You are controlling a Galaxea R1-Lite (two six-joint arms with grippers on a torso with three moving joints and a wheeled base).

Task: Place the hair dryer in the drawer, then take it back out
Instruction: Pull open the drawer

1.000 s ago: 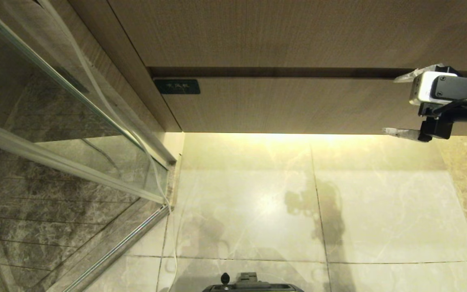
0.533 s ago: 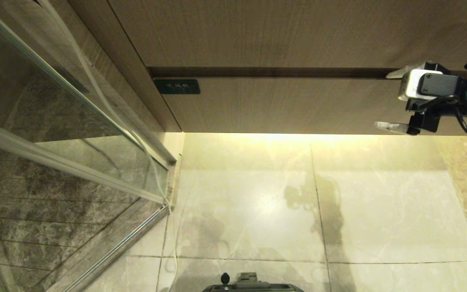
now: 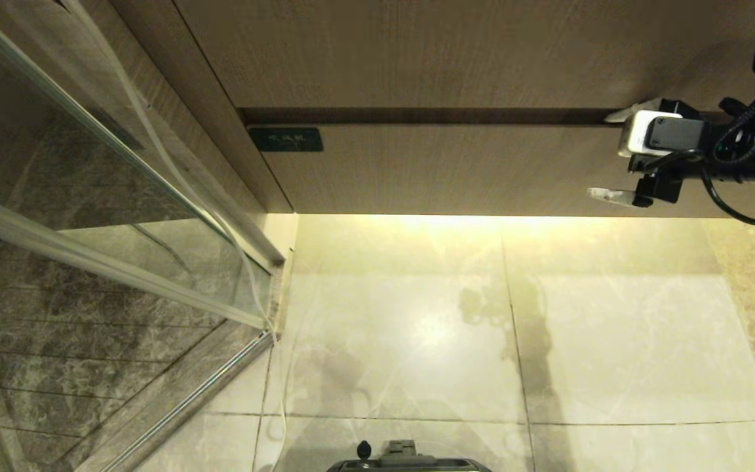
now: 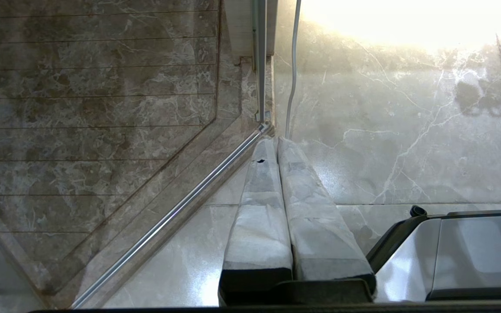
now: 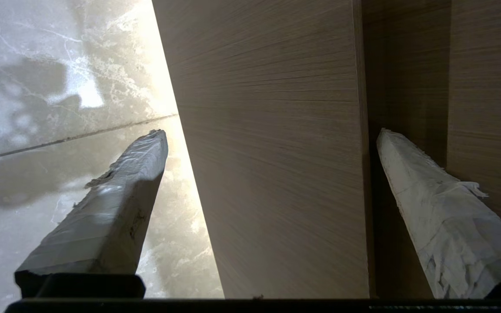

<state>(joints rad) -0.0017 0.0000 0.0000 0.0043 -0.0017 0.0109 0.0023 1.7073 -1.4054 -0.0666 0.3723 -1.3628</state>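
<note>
Right gripper point(image 3: 608, 154) facing the closed drawer point(image 3: 456, 170)
Its jaws are standing wide apart, straddling the drawer front; the left gripper point(image 4: 276, 145) is hanging closed above the floor point(image 3: 417, 328)

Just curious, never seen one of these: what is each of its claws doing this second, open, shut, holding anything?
Left gripper: shut, empty, parked over the pale marble floor.
Right gripper: open, empty, fingers straddling the flat light-wood drawer front.

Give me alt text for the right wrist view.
The open right gripper straddles the closed drawer front, one finger by its lower edge over the lit floor, the other at the dark gap above it.
</note>
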